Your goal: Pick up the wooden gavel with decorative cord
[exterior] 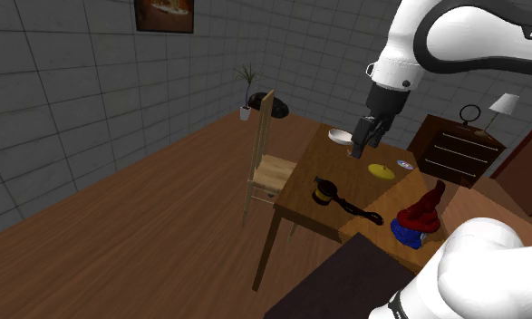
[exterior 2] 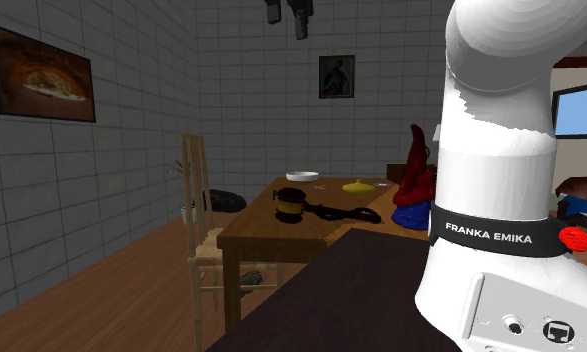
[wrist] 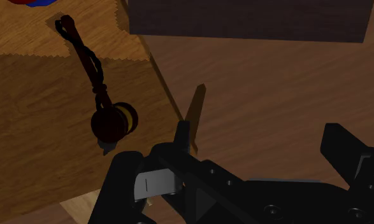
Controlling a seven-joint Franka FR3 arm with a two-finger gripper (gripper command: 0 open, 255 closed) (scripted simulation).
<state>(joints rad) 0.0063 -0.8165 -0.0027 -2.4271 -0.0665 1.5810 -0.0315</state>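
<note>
My black gripper hangs, fingers spread and empty, well above the dark wooden gavel with black cord, untouched on the brown desk; descent, grasp, lift remain.

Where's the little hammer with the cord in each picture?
Shoulder view: gavel mid-picture, on the table end by the chair.
Second exterior view: gavel mid-picture, on the table's near half.
Wrist view: gavel ahead of the gripper, head nearest it.
Shared landmark: red-and-blue figure past the handle's end.
</note>
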